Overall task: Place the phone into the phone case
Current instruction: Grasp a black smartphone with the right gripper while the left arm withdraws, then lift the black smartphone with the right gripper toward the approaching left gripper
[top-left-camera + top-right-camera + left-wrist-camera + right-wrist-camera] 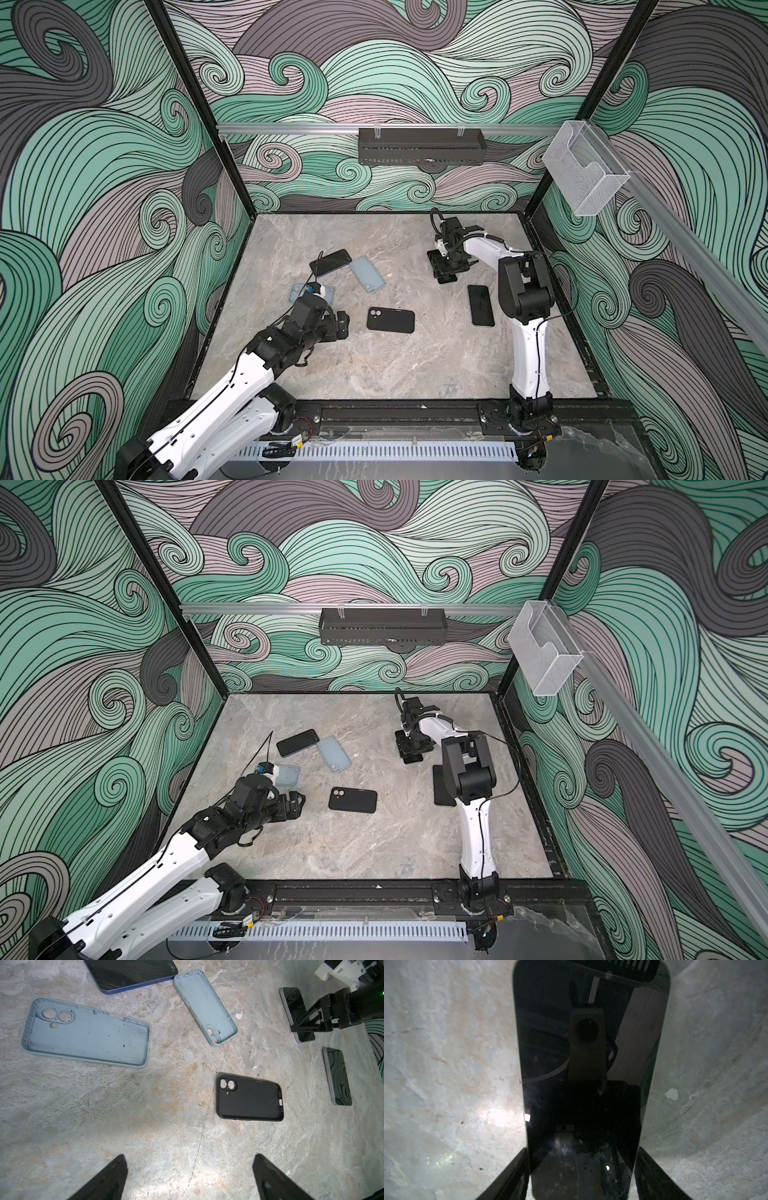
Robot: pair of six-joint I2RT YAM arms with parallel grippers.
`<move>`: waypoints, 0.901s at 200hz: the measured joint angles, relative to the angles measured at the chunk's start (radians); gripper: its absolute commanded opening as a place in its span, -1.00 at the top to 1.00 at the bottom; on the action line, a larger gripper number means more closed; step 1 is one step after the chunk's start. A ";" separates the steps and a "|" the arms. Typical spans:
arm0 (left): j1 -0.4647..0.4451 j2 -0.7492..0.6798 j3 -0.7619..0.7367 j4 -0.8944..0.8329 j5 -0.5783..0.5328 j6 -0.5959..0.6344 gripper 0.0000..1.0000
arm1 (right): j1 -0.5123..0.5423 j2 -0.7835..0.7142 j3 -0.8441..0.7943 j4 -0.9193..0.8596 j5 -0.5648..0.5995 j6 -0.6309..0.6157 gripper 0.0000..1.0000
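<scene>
A black-screened phone [591, 1053] lies face up on the marble table at the far right. My right gripper [582, 1167] reaches down over it, one finger against each long edge; in both top views it [446, 268] [411, 750] covers most of that phone. A black phone case [390, 320] [249, 1099] lies open side up mid-table. My left gripper [343, 326] [190, 1159] hovers open and holds nothing, just left of the black case. Two light blue cases [87, 1036] [205, 1007] lie further left.
A second phone [481, 304] [337, 1076] lies near the right arm's elbow. A blue-edged phone [330, 262] [133, 972] lies at the back left, touching a light blue case [367, 274]. A black wall tray [419, 145] and a clear holder [586, 170] hang above the table.
</scene>
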 measured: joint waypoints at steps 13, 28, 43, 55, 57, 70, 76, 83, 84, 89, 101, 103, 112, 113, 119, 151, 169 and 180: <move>0.006 0.001 0.000 0.000 0.000 -0.003 -0.95 | 0.000 -0.006 -0.009 0.004 -0.007 0.000 0.27; 0.014 0.010 0.000 0.001 -0.002 -0.007 -0.96 | 0.003 -0.018 -0.024 0.003 -0.023 0.001 0.34; 0.020 0.028 0.000 0.001 -0.001 -0.010 -0.96 | 0.005 -0.031 -0.038 0.002 -0.041 0.002 0.36; 0.025 0.039 0.000 0.002 0.002 -0.012 -0.96 | 0.008 -0.048 -0.053 0.003 -0.057 0.004 0.39; 0.025 0.039 0.000 0.002 0.002 -0.012 -0.96 | 0.009 -0.051 -0.056 0.003 -0.060 0.004 0.40; 0.029 0.042 0.000 0.007 0.005 -0.013 -0.96 | 0.011 -0.080 -0.079 0.005 -0.073 0.007 0.44; 0.032 0.044 0.000 0.011 0.007 -0.014 -0.96 | 0.012 -0.096 -0.090 0.005 -0.079 0.009 0.47; 0.034 0.046 0.000 0.015 0.010 -0.014 -0.96 | 0.012 -0.115 -0.103 0.005 -0.088 0.013 0.50; 0.035 0.046 0.000 0.015 0.010 -0.014 -0.96 | 0.013 -0.119 -0.105 0.006 -0.089 0.013 0.50; 0.038 0.047 0.000 0.018 0.013 -0.014 -0.96 | 0.015 -0.135 -0.113 0.009 -0.094 0.017 0.52; 0.043 0.052 0.000 0.029 0.023 -0.014 -0.96 | 0.017 -0.171 -0.132 0.016 -0.109 0.023 0.57; 0.043 0.054 0.000 0.030 0.024 -0.014 -0.96 | 0.018 -0.178 -0.135 0.018 -0.112 0.024 0.57; 0.047 0.061 0.000 0.038 0.033 -0.014 -0.97 | 0.019 -0.201 -0.144 0.023 -0.122 0.027 0.59; 0.047 0.063 0.000 0.038 0.034 -0.014 -0.97 | 0.020 -0.205 -0.146 0.024 -0.122 0.027 0.60; 0.048 0.069 0.000 0.045 0.040 -0.014 -0.96 | 0.021 -0.218 -0.150 0.027 -0.130 0.031 0.60; 0.059 0.118 0.006 0.068 0.066 -0.015 -0.95 | 0.034 -0.272 -0.187 0.048 -0.173 0.044 0.61; 0.061 0.142 0.018 0.082 0.081 -0.016 -0.93 | 0.045 -0.291 -0.212 0.056 -0.204 0.050 0.61; 0.064 0.153 0.025 0.092 0.092 -0.016 -0.92 | 0.051 -0.304 -0.234 0.067 -0.226 0.051 0.64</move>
